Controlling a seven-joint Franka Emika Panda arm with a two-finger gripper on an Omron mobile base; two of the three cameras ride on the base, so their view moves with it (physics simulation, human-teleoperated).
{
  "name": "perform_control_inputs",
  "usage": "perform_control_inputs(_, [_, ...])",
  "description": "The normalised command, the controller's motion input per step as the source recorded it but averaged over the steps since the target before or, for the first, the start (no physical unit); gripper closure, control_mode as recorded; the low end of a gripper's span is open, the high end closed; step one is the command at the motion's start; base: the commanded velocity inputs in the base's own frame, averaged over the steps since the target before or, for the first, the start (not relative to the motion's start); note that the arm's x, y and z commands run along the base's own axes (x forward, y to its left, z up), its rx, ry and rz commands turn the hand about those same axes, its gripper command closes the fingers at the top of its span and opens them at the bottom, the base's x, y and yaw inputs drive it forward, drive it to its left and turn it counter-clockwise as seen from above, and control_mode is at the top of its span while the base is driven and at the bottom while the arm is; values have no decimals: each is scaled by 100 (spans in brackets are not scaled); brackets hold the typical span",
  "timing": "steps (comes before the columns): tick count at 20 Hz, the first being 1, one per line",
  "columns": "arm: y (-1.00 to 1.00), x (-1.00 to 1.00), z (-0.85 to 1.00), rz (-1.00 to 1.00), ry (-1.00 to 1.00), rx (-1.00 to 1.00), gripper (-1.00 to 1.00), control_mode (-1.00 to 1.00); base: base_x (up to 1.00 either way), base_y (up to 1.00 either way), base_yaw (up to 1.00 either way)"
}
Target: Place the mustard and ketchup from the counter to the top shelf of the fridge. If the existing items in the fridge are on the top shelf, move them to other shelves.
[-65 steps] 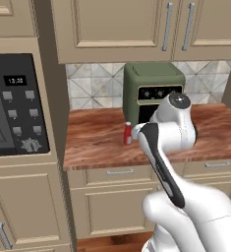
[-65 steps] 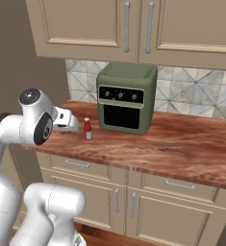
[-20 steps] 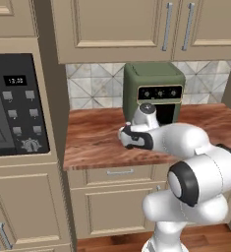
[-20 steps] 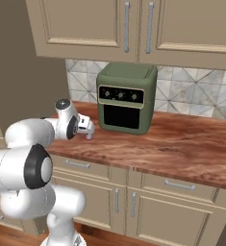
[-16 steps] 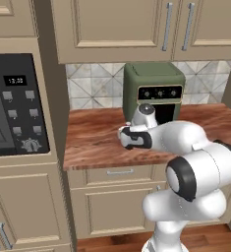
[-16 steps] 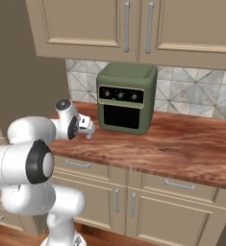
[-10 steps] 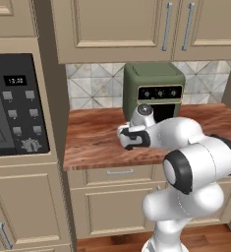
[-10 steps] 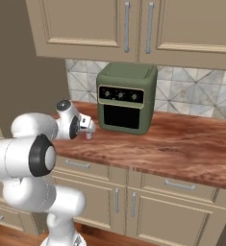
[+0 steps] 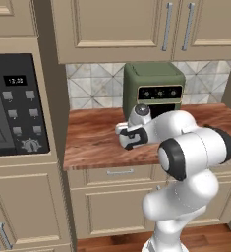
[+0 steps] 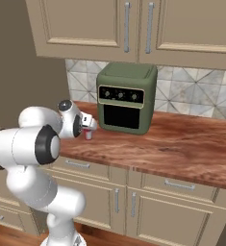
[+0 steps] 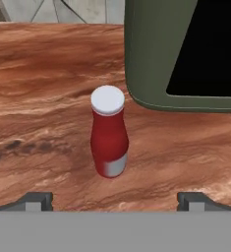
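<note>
- The ketchup (image 11: 108,138) stands upright on the worktop (image 11: 43,98), white cap on top, just left of the front corner of a green countertop oven (image 11: 156,49). In the right base view the bottle's lower part (image 10: 88,135) shows just below the hand.
- The claw (image 11: 114,199) is spread wide: its two dark fingertips (image 11: 36,201) sit far apart at the bottom of the hand view, with the bottle between and beyond them, untouched.
- From the left base view the claw (image 9: 123,138) hovers low over the worktop (image 9: 90,142), in front of the oven (image 9: 154,88) near its left edge; the bottle is hidden behind the hand there.
- Against the pictures of about three seconds ago, the arm has swung: its elbow, then out at the lower right of the left base view, now shows there to the right of the hand, and the hand has come down to bottle height.
- Over the last second the hand has barely shifted, and the bottle has kept its place on the worktop.
- A black wall oven (image 9: 14,106) sits to the far left.
</note>
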Motion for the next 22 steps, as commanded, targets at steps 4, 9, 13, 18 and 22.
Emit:
perform_control_inputs(4, [0,23,-8,0,-5,0,-100,-100,0,0,0])
perform_control_inputs(9, [0,11,-8,0,-5,0,-100,-100,0,0,0])
perform_control_inputs(13, [0,10,-6,0,-5,0,-100,-100,0,0,0])
perform_control_inputs(18, [0,11,-1,0,-4,0,-100,-100,0,0,0])
perform_control_inputs(22, [0,9,0,0,-3,0,-100,-100,0,0,0])
